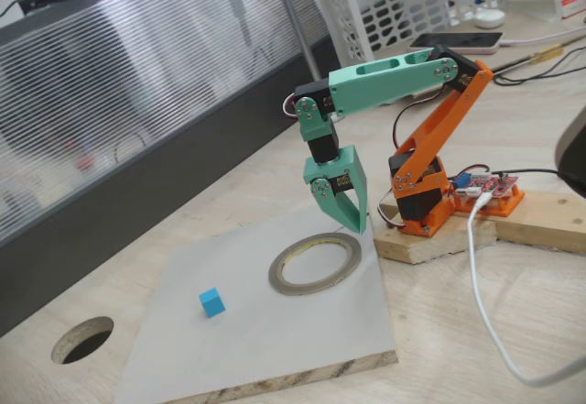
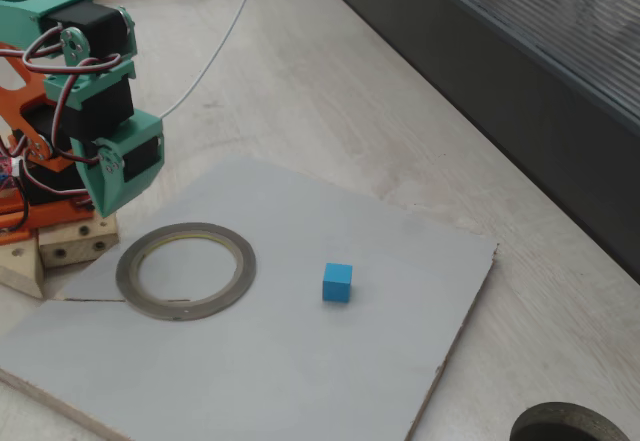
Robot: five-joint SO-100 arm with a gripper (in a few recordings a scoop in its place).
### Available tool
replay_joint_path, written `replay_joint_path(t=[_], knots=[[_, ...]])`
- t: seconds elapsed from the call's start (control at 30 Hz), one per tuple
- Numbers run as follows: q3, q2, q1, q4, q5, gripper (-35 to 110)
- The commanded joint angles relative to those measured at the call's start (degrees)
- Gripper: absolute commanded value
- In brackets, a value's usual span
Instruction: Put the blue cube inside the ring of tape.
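The small sky-blue plastic cube (image 1: 211, 302) lay alone on the grey-topped plywood board (image 1: 275, 349), roughly midway across it and well apart from the arm; in the other fixed view the cube (image 2: 337, 283) sat nearer the board's right edge. The flat grey-silver ring of tape with its yellowish inner edge (image 1: 314, 263) rested flat near the board's corner closest to the arm's wooden base (image 1: 430, 237), and it was empty. The green two-finger gripper (image 1: 346, 213) hung above the ring's far rim, pointing down, holding nothing; its fingers looked drawn together.

The task seemed to be at its start, with the reach for the cube not yet made. The next move called for swinging out over the cube, spreading the fingers, and lowering them astride it.
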Motion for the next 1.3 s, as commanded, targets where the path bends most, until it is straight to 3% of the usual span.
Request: replay_joint_path(t=[0.0, 0.7, 1.27], knots=[[0.5, 4.4, -0.5, 0.7, 0.6, 0], [-1.0, 0.3, -1.1, 0.7, 0.6, 0], [-31.4, -29.6, -1.1, 1.1, 0.7, 0]])
